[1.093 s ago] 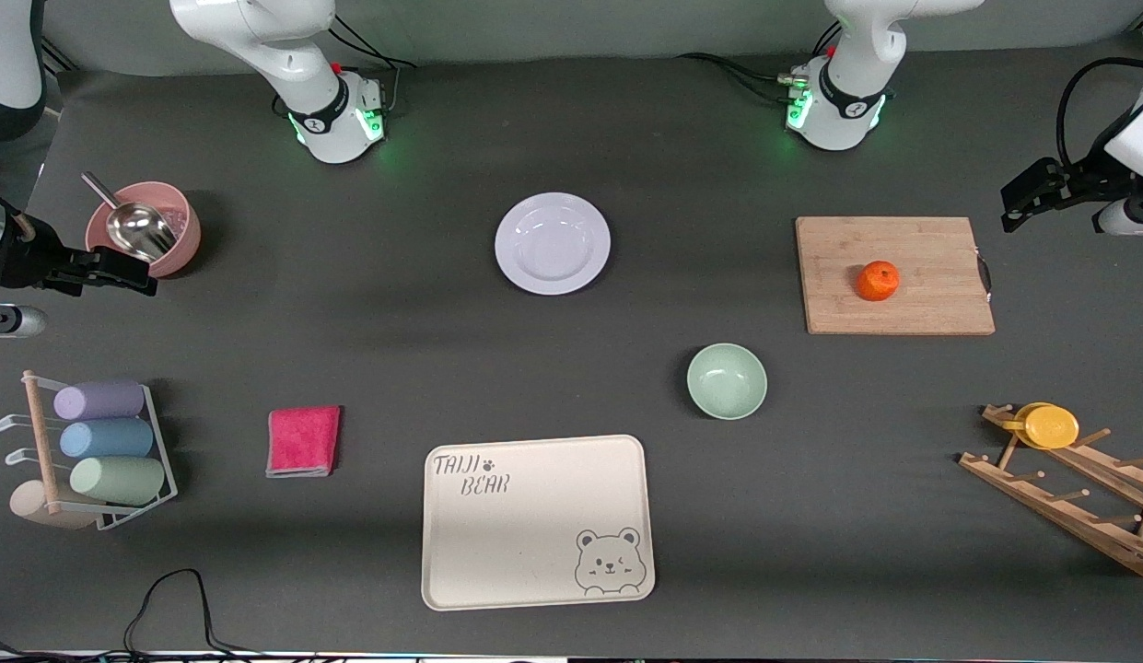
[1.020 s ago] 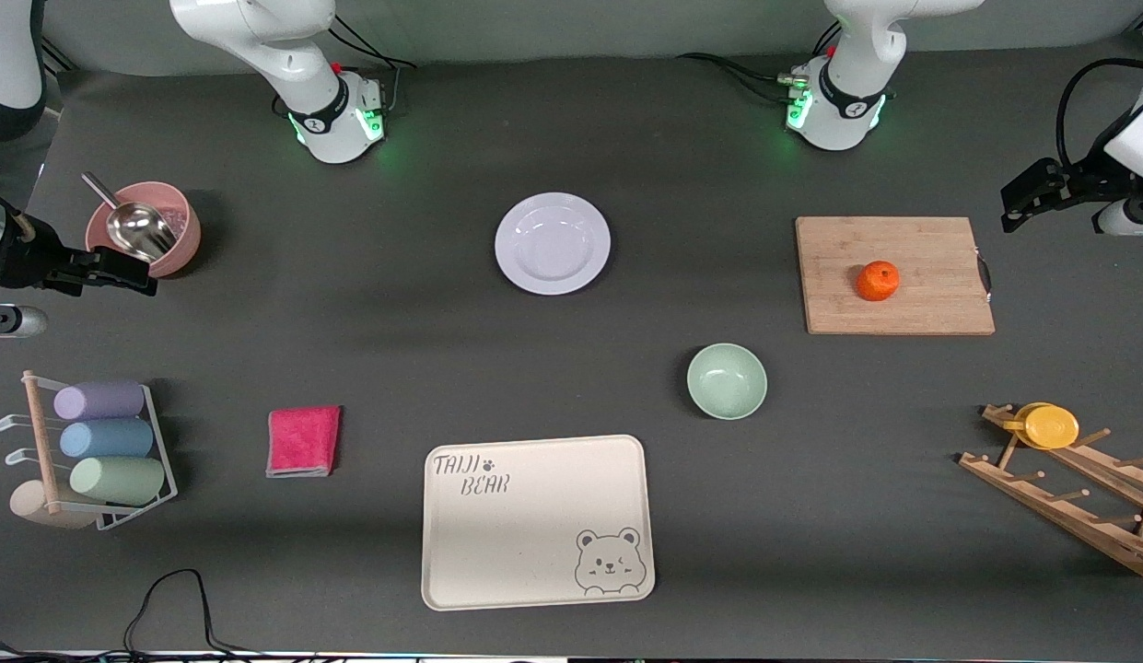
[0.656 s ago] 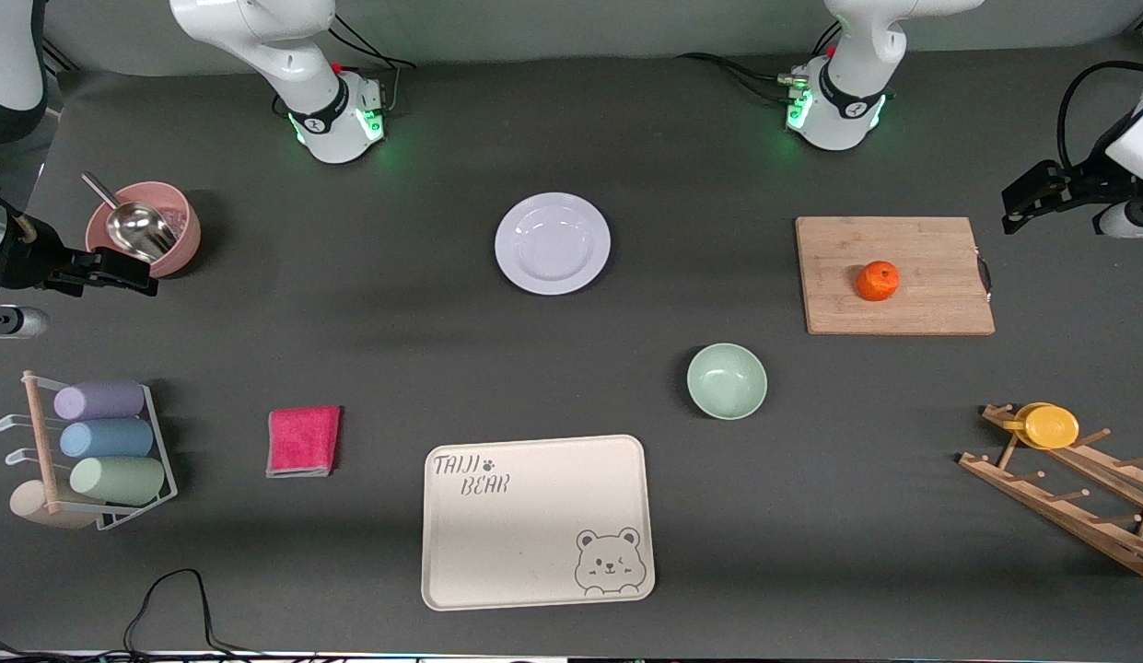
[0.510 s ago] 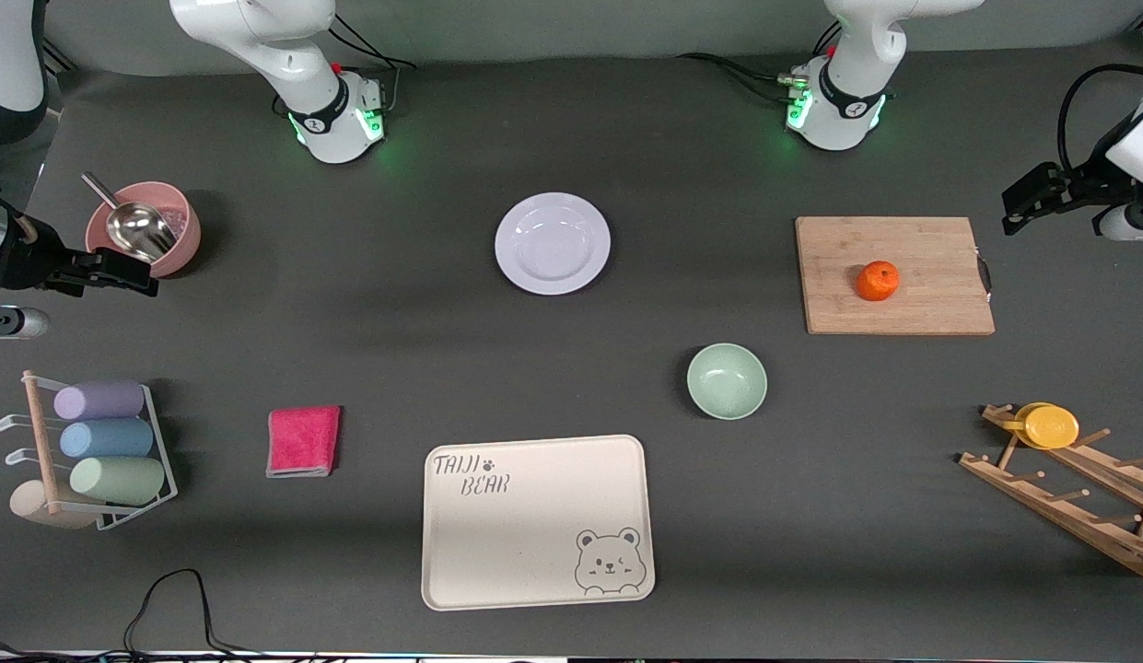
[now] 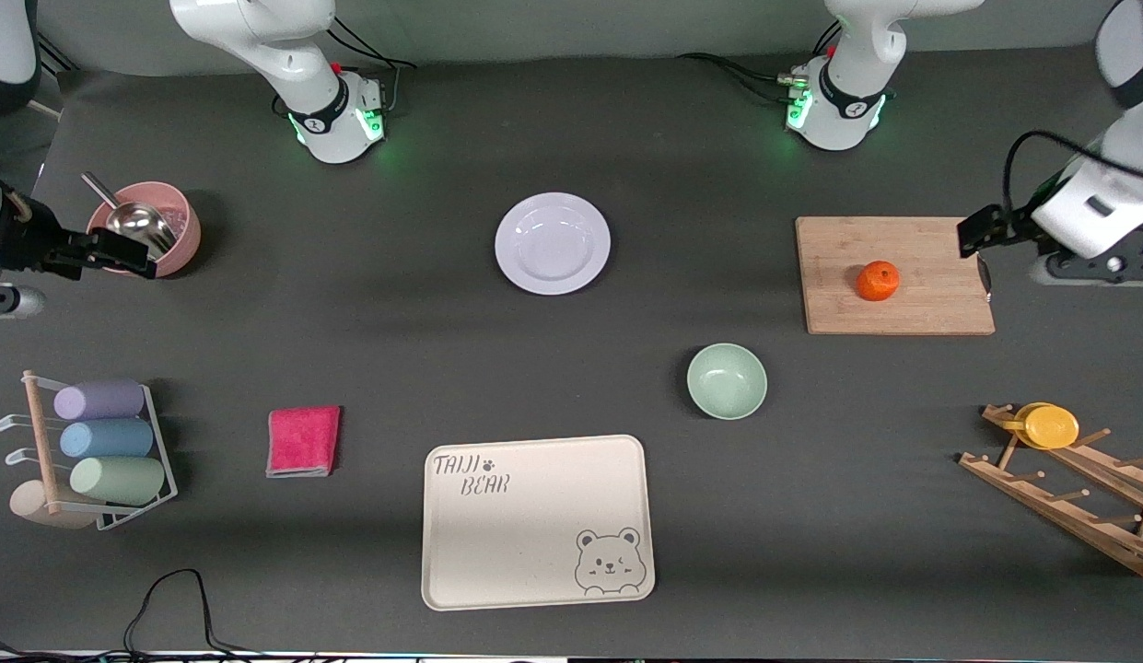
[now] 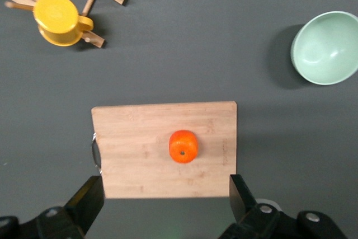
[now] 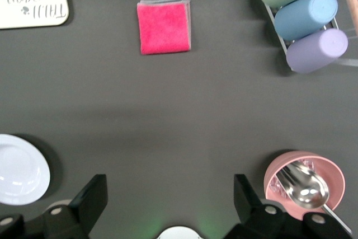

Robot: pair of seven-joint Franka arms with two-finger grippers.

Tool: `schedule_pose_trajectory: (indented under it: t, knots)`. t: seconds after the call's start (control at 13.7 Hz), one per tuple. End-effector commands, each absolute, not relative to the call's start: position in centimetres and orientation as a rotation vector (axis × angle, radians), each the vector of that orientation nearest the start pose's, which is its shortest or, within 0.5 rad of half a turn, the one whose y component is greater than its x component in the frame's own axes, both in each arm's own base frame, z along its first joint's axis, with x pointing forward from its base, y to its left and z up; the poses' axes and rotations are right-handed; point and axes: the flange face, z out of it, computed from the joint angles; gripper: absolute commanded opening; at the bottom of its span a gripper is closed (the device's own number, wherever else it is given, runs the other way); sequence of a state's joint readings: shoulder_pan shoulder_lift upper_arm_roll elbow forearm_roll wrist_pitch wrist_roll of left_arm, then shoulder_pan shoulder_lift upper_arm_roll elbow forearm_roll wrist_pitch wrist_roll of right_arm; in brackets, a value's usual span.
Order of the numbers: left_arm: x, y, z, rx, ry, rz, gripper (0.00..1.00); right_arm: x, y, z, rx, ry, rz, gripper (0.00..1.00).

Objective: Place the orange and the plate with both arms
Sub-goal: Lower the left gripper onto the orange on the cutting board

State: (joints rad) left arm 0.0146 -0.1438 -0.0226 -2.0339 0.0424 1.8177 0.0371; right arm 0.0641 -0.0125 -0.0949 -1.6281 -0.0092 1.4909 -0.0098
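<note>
Front view: the left gripper (image 5: 972, 235) hangs wide and empty over the cutting board's (image 5: 921, 313) edge, beside the orange (image 5: 878, 281). The right gripper (image 5: 134, 265) is over the pink bowl (image 5: 180, 241), well apart from the plate (image 5: 553, 243).

Left wrist view: the orange (image 6: 183, 146) lies ahead between the spread fingers (image 6: 86, 200); it looks light and rollable, so squeeze its middle.

Right wrist view: the right gripper (image 7: 170, 202) gapes empty, with the plate (image 7: 19, 169) off to one side. It looks glossy and brittle; grip the rim.

Cutting board (image 5: 903, 276), green bowl (image 5: 727, 380), bear tray (image 5: 537, 521), pink cloth (image 5: 303, 441) on table.
</note>
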Motion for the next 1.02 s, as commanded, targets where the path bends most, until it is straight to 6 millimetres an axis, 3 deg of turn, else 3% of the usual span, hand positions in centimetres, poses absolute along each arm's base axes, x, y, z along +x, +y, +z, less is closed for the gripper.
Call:
schedule_pose_trajectory:
  t: [0.0, 0.44, 0.73, 0.95]
  knots:
    - [46.5, 0.0, 44.6, -3.091, 0.068, 0.013, 1.0, 49.1, -0.9, 60.8, -3.134, 0.1, 0.17, 1.0]
    - [41.7, 0.4, 32.8, -3.102, 0.016, -0.159, 1.0, 42.9, 1.3, 59.8, -3.09, 0.127, 0.111, 1.0]
    - [40.5, 0.2, 25.8, -3.114, 0.007, -0.182, 1.0, 38.8, 1.9, 57.8, -3.075, 0.137, 0.064, 1.0]
    - [39.5, 0.3, 21.8, -3.123, 0.001, -0.156, 1.0, 37.5, 4.5, 57.2, -3.076, 0.15, 0.089, 1.0]
